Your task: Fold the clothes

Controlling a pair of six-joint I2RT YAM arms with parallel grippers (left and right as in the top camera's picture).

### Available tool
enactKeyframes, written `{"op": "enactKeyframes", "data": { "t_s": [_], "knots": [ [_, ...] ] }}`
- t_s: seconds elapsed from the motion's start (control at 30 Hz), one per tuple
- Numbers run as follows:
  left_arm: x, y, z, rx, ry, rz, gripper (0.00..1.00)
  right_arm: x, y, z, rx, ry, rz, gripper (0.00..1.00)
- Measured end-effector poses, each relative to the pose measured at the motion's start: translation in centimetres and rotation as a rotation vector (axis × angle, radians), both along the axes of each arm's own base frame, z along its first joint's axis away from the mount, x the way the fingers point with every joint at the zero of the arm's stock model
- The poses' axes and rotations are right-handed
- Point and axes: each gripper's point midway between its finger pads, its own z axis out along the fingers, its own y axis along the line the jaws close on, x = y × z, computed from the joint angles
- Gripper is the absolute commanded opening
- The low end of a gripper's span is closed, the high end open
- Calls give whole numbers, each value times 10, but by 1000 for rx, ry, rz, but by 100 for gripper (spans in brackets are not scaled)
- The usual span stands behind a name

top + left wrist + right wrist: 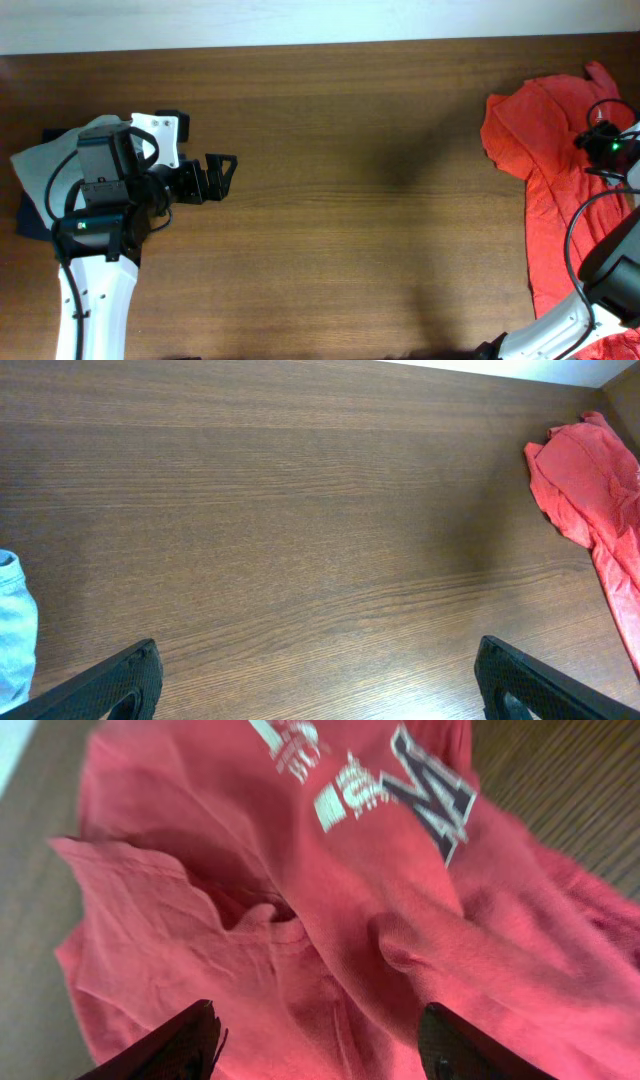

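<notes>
1. The right gripper (318, 1020) is seen with its jaws spread apart. Nothing is pinched between them, and crumpled red cloth lies just beyond the fingertips.
2. The left gripper (318, 660) is held with its jaws spread wide above bare wood, well apart from the red garment. Nothing is gripped.
3. The T-shirt (540, 150) is found at the right edge of the table (350, 230), bunched and rumpled, with deep creases running through it. Its chest lettering (400, 780) is shown tilted and partly lost in the wrinkles.
4. No straight fold line is visible anywhere on the garment, and it is not laid out flat. The task is therefore judged to be barely begun.
5. What is left, by that judgement, is nearly everything: the shirt is to be drawn onto the open middle of the table, smoothed flat, and then folded.
6. A pale cloth (40, 160) is seen beneath the left arm at the far left. Whether it belongs to the task cannot be told.
</notes>
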Motion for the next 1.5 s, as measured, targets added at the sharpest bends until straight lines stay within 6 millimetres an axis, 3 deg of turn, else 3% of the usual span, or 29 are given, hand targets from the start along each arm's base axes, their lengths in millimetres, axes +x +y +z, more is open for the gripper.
{"op": "enactKeyframes", "data": {
  "t_s": [0.13, 0.37, 0.6, 0.7, 0.93, 1.13, 1.27, 1.5],
  "knots": [
    [0, 0, 0, 0, 0, 0, 99, 3, 7, -13, 29, 11, 21, 64],
    [0, 0, 0, 0, 1, 0, 99, 9, 13, -12, 43, -9, 41, 61],
    [0, 0, 0, 0, 2, 0, 99, 37, 37, 12, 113, -193, 202, 62],
    [0, 0, 0, 0, 2, 0, 99, 35, 43, 10, 136, -187, 222, 63],
    [0, 0, -1, 0, 4, 0, 99, 12, 25, -12, 68, -30, 120, 66],
    [0, 0, -1, 0, 4, 0, 99, 8, 14, -24, 27, 14, 86, 64],
    [0, 0, -1, 0, 4, 0, 99, 6, 14, -51, 55, 48, 77, 43],
    [-1, 0, -2, -1, 10, 0, 99, 27, 18, -37, 80, -73, 127, 36]
  ]
}}
